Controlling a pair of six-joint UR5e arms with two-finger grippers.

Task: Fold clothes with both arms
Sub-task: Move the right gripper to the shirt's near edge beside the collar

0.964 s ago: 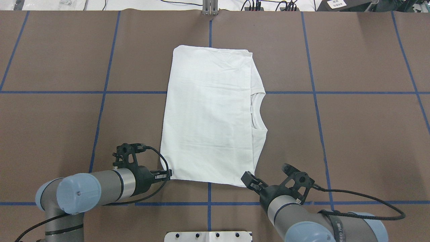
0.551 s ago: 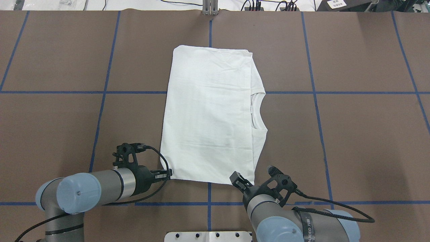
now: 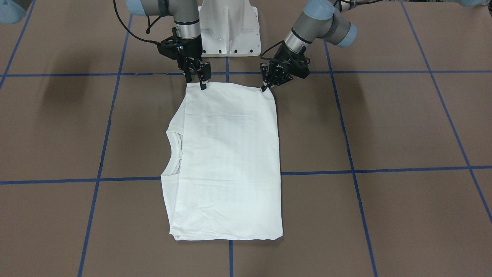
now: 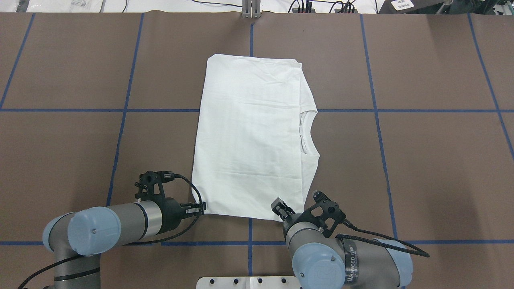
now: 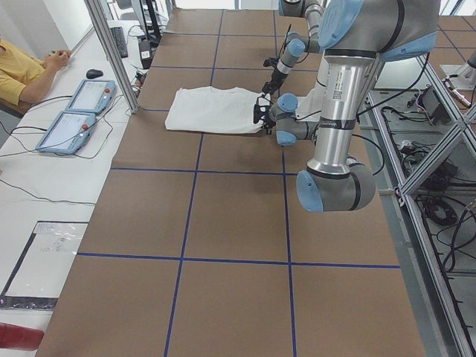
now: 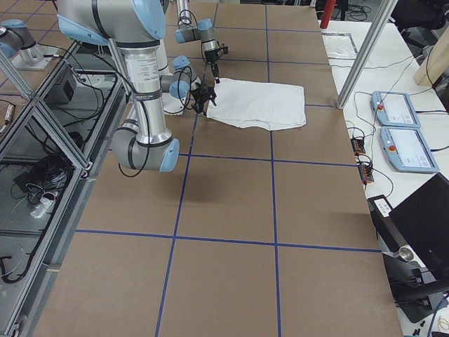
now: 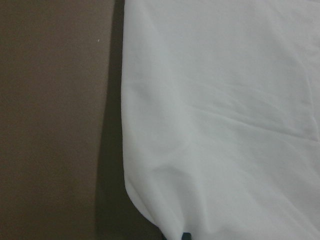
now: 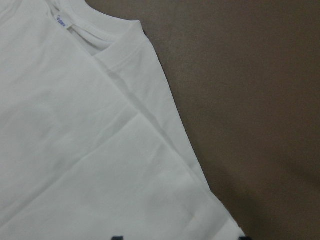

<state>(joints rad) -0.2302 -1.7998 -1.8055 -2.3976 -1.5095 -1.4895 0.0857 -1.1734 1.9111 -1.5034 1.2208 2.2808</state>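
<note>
left gripper point(image 4: 197, 208) sat lower left, seemingly clamped on the shirt point(image 4: 249, 136) corner | shirt lay flat mid-frame, long axis running up-frame away from both claws | right gripper point(image 4: 280, 208) hung lower centre, fingers apart over the same near edge

Brown table point(image 4: 433, 168), blue tape lines point(image 4: 441, 110)

The shirt point(image 4: 249, 136) lies on the table point(image 4: 421, 160), left pincer point(image 4: 202, 208) at its near-left corner, right pincer point(image 4: 278, 206) at its near-right corner.
</note>
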